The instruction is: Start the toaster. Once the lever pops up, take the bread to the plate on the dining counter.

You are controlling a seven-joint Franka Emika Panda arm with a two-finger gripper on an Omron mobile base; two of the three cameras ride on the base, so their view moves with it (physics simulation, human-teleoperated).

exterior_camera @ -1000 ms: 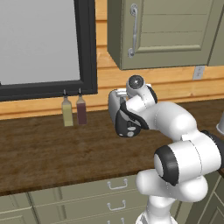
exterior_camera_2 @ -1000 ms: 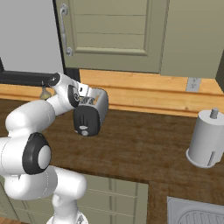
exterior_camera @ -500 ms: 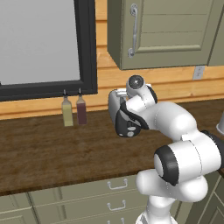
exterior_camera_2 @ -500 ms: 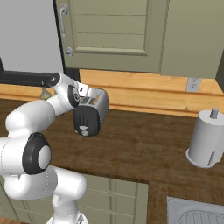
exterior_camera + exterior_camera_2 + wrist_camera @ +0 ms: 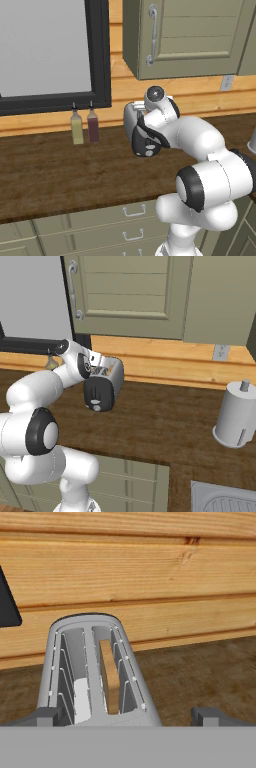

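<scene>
While the end effector [image 5: 127,716] hangs released, the toaster [image 5: 95,672] sits just beneath it.

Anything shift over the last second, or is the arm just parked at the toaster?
Nothing visibly changed. The open gripper still hangs over the toaster, holding nothing, and the bread still sits in its slot. The two bottles on the counter stand as before.

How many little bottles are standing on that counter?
2. An olive-yellow bottle and a dark red bottle stand side by side under the window frame, left of the toaster. The arm may hide others.
</scene>
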